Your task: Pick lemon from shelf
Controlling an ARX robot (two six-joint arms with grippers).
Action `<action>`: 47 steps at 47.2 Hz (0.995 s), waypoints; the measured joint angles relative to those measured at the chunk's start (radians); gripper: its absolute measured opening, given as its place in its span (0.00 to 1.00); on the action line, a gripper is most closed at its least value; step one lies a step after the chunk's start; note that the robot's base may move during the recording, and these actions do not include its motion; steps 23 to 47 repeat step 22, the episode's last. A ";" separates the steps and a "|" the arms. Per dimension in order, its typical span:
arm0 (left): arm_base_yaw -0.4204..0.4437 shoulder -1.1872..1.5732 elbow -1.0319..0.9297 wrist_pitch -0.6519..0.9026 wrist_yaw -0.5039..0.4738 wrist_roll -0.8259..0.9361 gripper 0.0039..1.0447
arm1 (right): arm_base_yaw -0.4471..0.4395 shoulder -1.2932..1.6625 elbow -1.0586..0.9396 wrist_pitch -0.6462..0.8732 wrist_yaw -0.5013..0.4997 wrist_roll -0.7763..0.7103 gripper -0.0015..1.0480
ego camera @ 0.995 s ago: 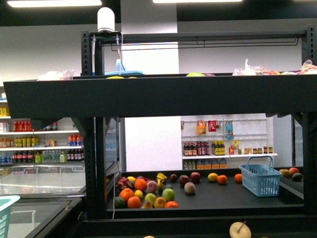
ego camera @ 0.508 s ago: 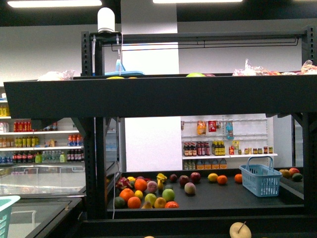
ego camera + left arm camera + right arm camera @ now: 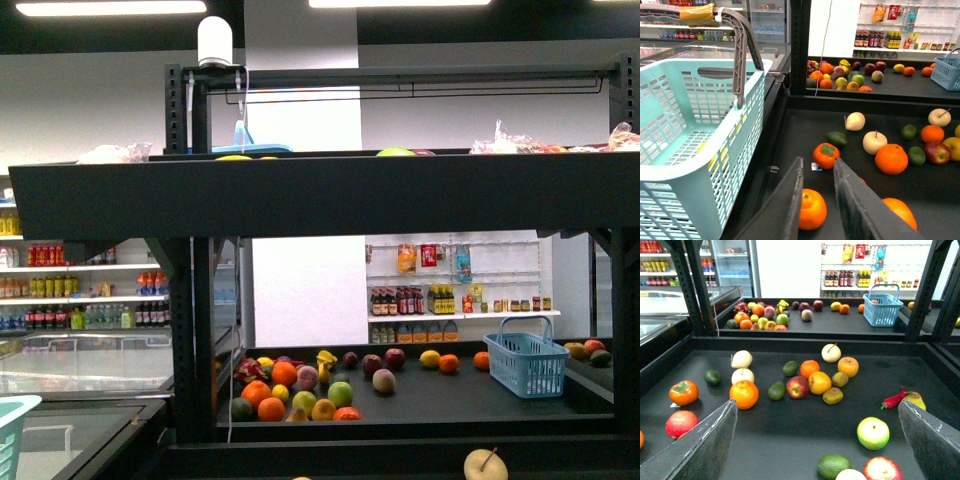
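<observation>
The black shelf point(image 3: 320, 195) fills the front view; neither gripper shows there. A small yellow oval fruit, seemingly the lemon point(image 3: 430, 357), lies on the far tray left of a small orange. It also shows in the left wrist view point(image 3: 898, 68) and in the right wrist view point(image 3: 835, 305). My left gripper point(image 3: 818, 162) is partly open and empty, low over the near tray beside an orange point(image 3: 812, 209). My right gripper point(image 3: 817, 407) is open and empty above the near tray's fruit, far from the lemon.
A teal basket point(image 3: 700, 125) stands beside the left gripper. A blue basket point(image 3: 527, 362) stands on the far tray's right. The near tray point(image 3: 790, 440) holds several fruits: oranges, apples, limes, a green apple point(image 3: 873, 433), a red chilli point(image 3: 893, 399). Black uprights point(image 3: 920, 295) frame it.
</observation>
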 joint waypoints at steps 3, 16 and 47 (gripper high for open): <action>0.000 0.000 0.000 0.000 0.000 0.000 0.38 | 0.000 0.000 0.000 0.000 0.000 0.000 0.93; 0.000 0.000 0.000 0.000 0.000 0.002 0.94 | 0.000 0.000 0.000 0.000 0.000 0.000 0.93; 0.000 0.000 0.000 0.000 0.000 0.002 0.93 | 0.000 0.000 0.000 0.000 0.000 0.000 0.93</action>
